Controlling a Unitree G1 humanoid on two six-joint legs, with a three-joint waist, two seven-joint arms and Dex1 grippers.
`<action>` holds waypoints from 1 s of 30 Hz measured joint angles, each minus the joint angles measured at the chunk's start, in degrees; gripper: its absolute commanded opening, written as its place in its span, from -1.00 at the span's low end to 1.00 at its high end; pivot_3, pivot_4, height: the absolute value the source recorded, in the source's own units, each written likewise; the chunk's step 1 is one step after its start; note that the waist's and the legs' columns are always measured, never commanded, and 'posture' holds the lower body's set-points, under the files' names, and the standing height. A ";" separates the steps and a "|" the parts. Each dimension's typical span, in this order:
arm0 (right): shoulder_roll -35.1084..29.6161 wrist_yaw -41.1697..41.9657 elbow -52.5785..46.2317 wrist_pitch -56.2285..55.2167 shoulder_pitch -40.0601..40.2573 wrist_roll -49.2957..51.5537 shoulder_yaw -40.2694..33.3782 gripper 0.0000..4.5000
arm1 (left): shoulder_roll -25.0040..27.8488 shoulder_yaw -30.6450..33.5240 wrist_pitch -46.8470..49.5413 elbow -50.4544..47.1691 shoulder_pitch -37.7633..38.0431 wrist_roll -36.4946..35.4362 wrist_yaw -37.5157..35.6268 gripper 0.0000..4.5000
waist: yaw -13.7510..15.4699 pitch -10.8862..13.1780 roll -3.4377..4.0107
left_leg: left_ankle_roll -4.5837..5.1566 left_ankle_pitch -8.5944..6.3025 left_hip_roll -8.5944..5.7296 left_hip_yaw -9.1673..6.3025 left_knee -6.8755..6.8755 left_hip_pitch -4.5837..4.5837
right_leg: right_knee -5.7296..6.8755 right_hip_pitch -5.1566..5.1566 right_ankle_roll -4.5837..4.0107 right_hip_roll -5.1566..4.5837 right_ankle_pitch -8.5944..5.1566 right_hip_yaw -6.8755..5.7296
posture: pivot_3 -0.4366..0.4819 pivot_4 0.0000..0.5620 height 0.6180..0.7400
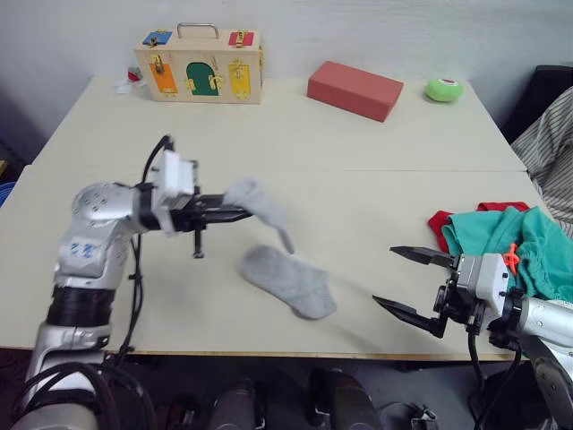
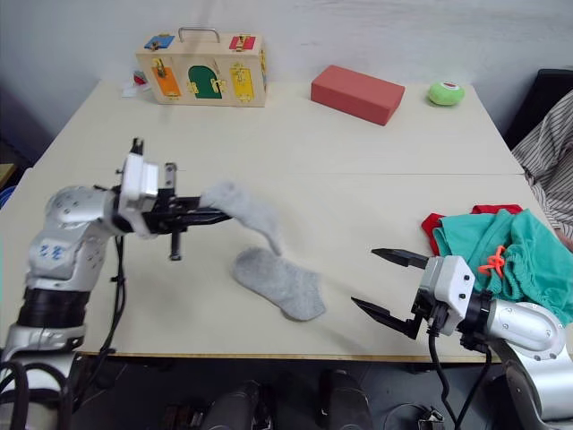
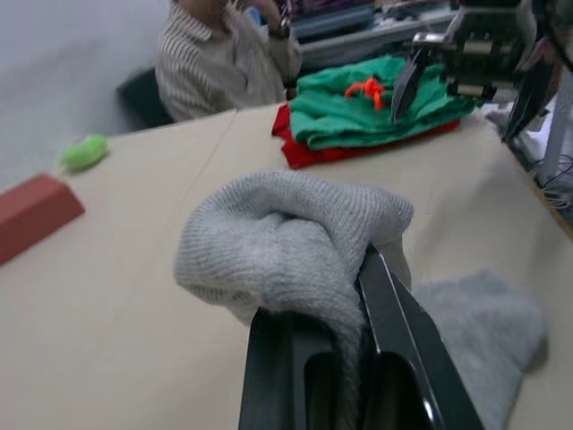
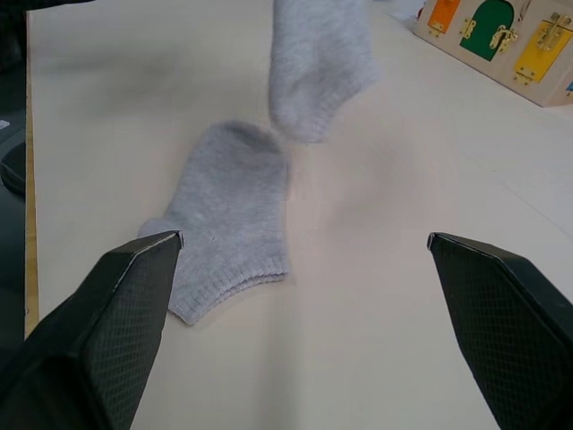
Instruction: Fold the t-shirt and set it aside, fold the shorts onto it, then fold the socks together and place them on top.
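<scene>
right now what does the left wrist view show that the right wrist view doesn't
The left wrist view alone shows the teal shorts stacked on the red t-shirt, a seated person, the red block, a green object and the right hand, open. The right wrist view alone shows the wooden latch board. Both show the held sock, the sock lying flat and the table.
</scene>
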 measured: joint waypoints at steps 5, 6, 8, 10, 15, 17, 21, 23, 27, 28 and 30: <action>0.17 -2.26 -2.55 0.38 1.63 0.01 -1.13 1.00 | -5.93 -4.88 -0.98 2.51 -4.20 0.04 -5.13 -0.98 | -0.14 0.01 -0.02 | -0.07 0.10 0.02 0.02 0.02 0.00 | -0.01 0.00 0.01 0.07 -0.01 0.05 | -0.05 -0.47 1.00; 0.17 -2.46 -2.85 0.38 1.90 0.01 -1.23 1.00 | -5.94 -5.50 -1.14 2.83 -4.05 0.06 -6.06 -0.98 | -0.21 0.01 -0.02 | -0.09 0.12 0.04 0.02 0.02 0.01 | -0.01 -0.01 0.01 0.09 -0.01 0.05 | -0.05 -0.47 1.00; 0.21 -3.10 -3.38 0.39 3.10 0.01 -1.31 1.00 | -5.43 -5.60 -2.35 4.42 -2.38 0.20 -8.99 -0.98 | -0.33 0.01 -0.02 | -0.15 0.15 0.09 0.02 0.01 0.07 | 0.01 -0.01 0.01 0.13 -0.01 0.09 | -0.05 -0.47 1.00; 0.43 -3.70 -3.39 0.39 4.00 -0.02 -1.38 1.00 | -4.68 -5.84 -4.39 6.57 -0.16 1.03 -11.53 -0.98 | -0.26 0.02 -0.03 | -0.19 0.19 0.13 0.00 0.02 0.06 | 0.03 -0.01 0.00 0.16 -0.01 0.08 | -0.05 -0.47 1.00; 2.18 -5.16 -3.49 0.31 5.75 -0.45 -1.01 1.00 | -6.08 -8.76 -16.13 18.09 2.36 6.86 -14.94 -0.98 | 0.29 0.05 -0.09 | -0.07 0.20 0.01 -0.14 0.06 -0.04 | 0.01 0.00 0.00 0.01 -0.01 0.03 | -0.05 -0.47 1.00; 2.25 -5.60 -4.11 0.31 6.03 -0.79 -0.74 1.00 | -6.44 -9.69 -20.21 21.68 2.32 8.40 -14.99 -0.98 | 0.34 0.07 -0.11 | -0.01 0.16 -0.01 -0.16 0.06 -0.06 | -0.01 0.00 0.00 -0.05 -0.01 0.00 | -0.05 -0.47 1.00; 2.26 -5.97 -5.10 0.34 6.14 -1.05 0.10 1.00 | -6.47 -10.95 -24.96 26.58 1.57 10.33 -15.01 -0.98 | 0.33 0.07 -0.12 | 0.01 0.15 -0.01 -0.17 0.05 -0.08 | -0.02 0.00 0.01 -0.06 -0.01 -0.07 | -0.05 -0.47 1.00; 2.25 -6.00 -5.09 0.36 6.12 -1.11 0.43 1.00 | -5.96 -11.49 -25.85 28.32 0.89 11.12 -15.01 -0.98 | 0.32 0.07 -0.13 | 0.02 0.15 -0.01 -0.18 0.06 -0.08 | -0.01 0.00 0.01 -0.06 -0.01 -0.08 | -0.05 -0.47 1.00; 2.26 -6.02 -5.09 0.41 5.95 -1.14 1.24 1.00 | -3.15 -11.69 -23.65 30.34 -1.23 12.01 -15.01 -0.66 | 0.06 0.08 -0.14 | 0.03 0.15 -0.01 -0.20 0.06 -0.08 | 0.01 0.00 0.01 -0.06 -0.01 -0.10 | -0.05 -0.47 1.00; 2.27 -6.03 -5.06 0.42 5.80 -1.14 1.33 1.00 | -2.07 -11.65 -23.29 30.47 -1.58 12.09 -15.01 -0.54 | -0.07 0.08 -0.14 | 0.03 0.15 0.00 -0.20 0.05 -0.08 | 0.00 0.00 0.01 -0.06 -0.01 -0.10 | -0.05 -0.47 1.00; 2.44 -6.06 -5.03 0.55 5.61 -1.11 1.77 1.00 | 0.09 -11.62 -22.94 30.42 -1.60 12.17 -15.03 -0.26 | -0.24 0.08 -0.14 | 0.02 0.15 0.01 -0.20 0.03 -0.07 | 0.01 -0.01 0.01 -0.06 -0.01 -0.11 | -0.05 -0.47 1.00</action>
